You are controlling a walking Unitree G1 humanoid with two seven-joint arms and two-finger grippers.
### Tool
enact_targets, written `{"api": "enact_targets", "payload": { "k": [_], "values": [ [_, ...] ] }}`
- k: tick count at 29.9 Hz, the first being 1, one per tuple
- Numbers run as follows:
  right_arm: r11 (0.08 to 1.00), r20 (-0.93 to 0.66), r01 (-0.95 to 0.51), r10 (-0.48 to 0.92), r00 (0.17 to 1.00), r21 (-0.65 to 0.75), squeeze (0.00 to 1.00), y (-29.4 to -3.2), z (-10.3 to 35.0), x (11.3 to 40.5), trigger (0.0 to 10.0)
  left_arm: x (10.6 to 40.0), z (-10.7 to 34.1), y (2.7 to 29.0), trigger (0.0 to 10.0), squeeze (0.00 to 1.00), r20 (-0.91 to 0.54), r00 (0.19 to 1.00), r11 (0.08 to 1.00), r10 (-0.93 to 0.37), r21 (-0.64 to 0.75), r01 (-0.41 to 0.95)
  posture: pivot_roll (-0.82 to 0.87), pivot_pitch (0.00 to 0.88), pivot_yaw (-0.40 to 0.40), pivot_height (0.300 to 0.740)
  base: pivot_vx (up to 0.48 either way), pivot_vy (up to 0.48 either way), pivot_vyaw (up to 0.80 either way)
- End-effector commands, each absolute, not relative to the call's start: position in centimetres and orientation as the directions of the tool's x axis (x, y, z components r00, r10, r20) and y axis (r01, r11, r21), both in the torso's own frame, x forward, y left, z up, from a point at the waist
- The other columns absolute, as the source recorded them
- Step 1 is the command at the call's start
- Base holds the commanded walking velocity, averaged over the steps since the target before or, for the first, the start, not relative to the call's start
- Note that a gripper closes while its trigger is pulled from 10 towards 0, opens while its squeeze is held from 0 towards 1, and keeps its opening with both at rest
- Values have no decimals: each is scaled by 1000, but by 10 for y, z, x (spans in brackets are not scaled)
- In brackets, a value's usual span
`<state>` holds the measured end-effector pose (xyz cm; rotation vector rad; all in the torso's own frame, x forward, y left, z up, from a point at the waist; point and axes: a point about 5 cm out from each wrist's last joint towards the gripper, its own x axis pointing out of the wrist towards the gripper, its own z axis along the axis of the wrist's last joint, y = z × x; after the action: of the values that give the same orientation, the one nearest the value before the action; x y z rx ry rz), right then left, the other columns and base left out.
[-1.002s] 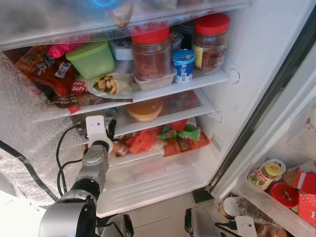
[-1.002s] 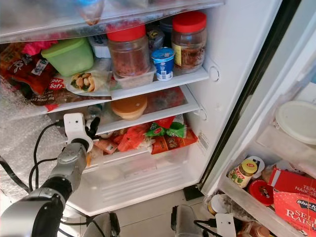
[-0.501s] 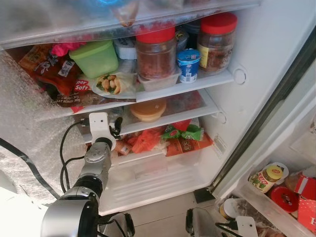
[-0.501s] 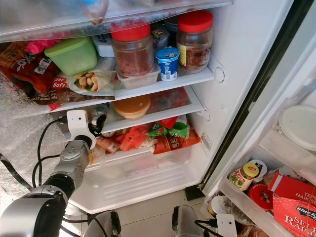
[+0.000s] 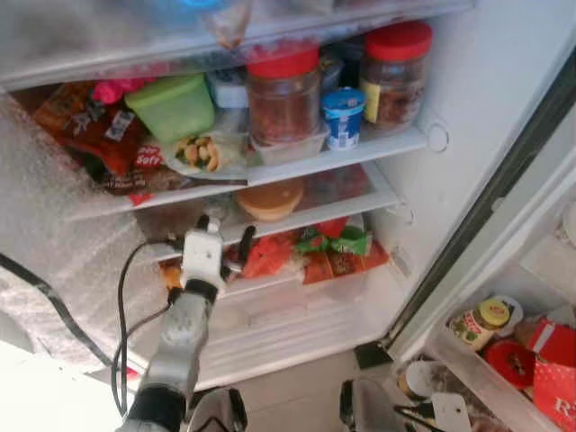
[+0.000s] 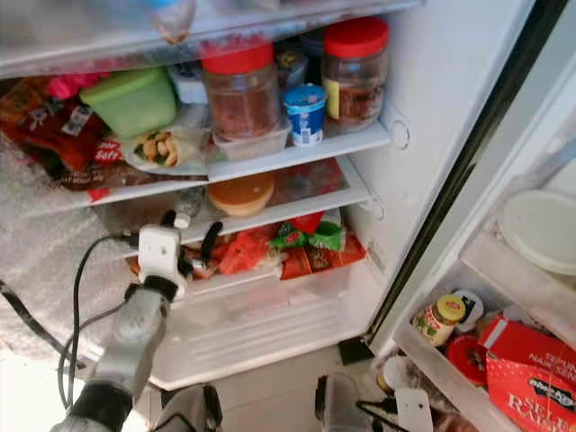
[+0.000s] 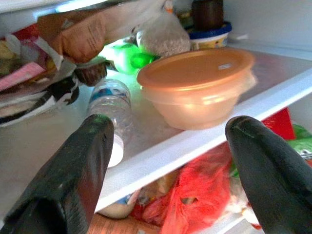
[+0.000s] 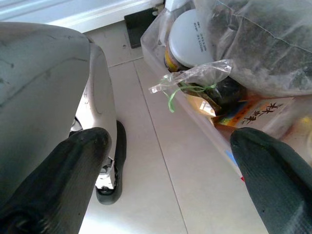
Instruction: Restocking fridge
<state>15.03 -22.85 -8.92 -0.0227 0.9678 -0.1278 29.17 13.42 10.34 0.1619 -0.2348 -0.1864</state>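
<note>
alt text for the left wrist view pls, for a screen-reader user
The left gripper, open and empty, points at a fridge shelf holding a lidded orange plastic bowl and a small water bottle lying on its side. Red and green packets sit on the shelf below.

Pale tiled floor underfoot

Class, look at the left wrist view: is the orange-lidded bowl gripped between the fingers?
No: the orange-lidded bowl sits on the shelf, beyond the open left gripper.

Translucent orange plastic tub, clear plastic bottle, matt black fingers, glossy white shelf.
</note>
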Motion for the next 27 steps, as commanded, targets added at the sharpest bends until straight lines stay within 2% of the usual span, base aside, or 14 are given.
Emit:
{"api": "enact_targets", "payload": {
  "k": [1,7,12,27],
  "values": [
    [994,-832,97,-97,546,-51,0,-221,-93,144,10000,285,111,138,10000,0,247,950,966,-190,221,136,-74,89,71,615,0,0,0],
    [994,-833,93,-96,545,-53,0,-221,-93,145,10000,265,94,177,10000,0,176,984,986,38,151,-65,-68,91,68,615,0,0,0],
    [995,-834,89,-94,544,-54,0,-221,-93,145,10000,261,93,185,10000,0,140,986,988,95,105,-110,-68,91,68,615,0,0,0],
    [994,-833,93,-95,545,-53,0,-221,-93,145,10000,265,96,172,10000,0,124,991,994,56,90,-67,-80,67,66,615,-298,0,0]
  ]
}}
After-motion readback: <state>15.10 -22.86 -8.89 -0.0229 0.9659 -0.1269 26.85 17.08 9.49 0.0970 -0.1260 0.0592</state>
